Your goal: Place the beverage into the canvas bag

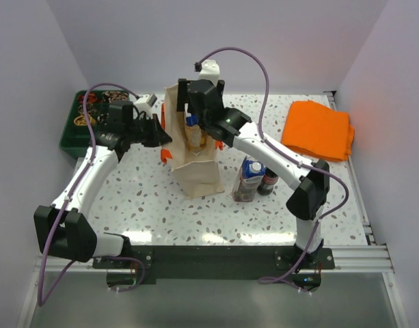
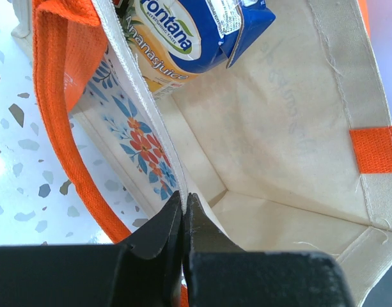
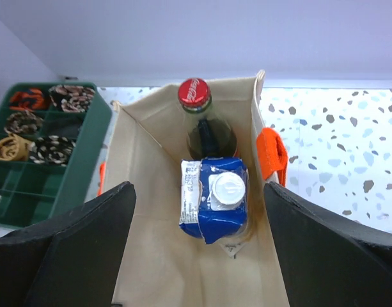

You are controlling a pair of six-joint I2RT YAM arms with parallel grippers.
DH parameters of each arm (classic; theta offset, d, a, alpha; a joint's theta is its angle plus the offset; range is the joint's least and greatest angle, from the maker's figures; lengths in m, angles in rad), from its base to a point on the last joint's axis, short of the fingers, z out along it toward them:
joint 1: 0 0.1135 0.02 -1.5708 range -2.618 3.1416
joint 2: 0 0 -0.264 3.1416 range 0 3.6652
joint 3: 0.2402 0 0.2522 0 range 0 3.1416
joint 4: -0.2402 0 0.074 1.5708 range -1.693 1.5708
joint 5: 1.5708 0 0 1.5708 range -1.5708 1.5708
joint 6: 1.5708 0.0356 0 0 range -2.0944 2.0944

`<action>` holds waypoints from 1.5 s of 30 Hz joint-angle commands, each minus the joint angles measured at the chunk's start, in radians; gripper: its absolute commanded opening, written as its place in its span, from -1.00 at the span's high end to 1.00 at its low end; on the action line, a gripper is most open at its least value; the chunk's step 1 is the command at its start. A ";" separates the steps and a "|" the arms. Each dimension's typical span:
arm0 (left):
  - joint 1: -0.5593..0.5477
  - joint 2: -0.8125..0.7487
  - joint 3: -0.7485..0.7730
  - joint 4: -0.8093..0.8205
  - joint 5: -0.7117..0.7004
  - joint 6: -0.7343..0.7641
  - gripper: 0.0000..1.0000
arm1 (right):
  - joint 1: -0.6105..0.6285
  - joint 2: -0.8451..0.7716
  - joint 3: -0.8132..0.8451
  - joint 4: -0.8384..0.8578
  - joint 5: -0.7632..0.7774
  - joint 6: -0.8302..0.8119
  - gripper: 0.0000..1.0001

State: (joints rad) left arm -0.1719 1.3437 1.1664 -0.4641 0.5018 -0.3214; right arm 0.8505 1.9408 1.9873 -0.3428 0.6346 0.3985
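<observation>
The beige canvas bag stands upright mid-table, its mouth held wide. My left gripper is shut on the bag's left rim, pinching the flower-printed wall. A blue juice carton with a white cap is inside the bag, beside a red-capped cola bottle. My right gripper hangs open over the bag's mouth, with its fingers well apart on either side of the carton and touching nothing.
A second blue carton and a small dark bottle stand on the table right of the bag. A folded orange cloth lies at the back right. A green compartment tray sits at the back left.
</observation>
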 commanded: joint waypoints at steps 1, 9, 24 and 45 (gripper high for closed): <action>-0.009 0.005 0.022 0.007 0.015 0.008 0.96 | 0.005 -0.071 0.016 0.047 -0.004 -0.016 -0.70; -0.009 0.026 0.065 0.002 0.017 0.010 0.79 | 0.005 -0.153 -0.021 0.042 0.005 -0.032 -0.71; -0.009 0.060 0.145 -0.016 0.023 0.019 0.39 | 0.005 -0.304 -0.191 -0.028 0.031 -0.049 -0.72; -0.009 -0.023 0.251 -0.139 -0.209 0.041 -0.19 | -0.097 -0.442 -0.166 -0.396 -0.056 0.002 -0.94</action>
State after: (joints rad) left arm -0.1772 1.3701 1.3552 -0.5713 0.3882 -0.3080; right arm 0.7998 1.5646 1.7813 -0.6285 0.6239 0.3771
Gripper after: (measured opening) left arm 0.588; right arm 0.966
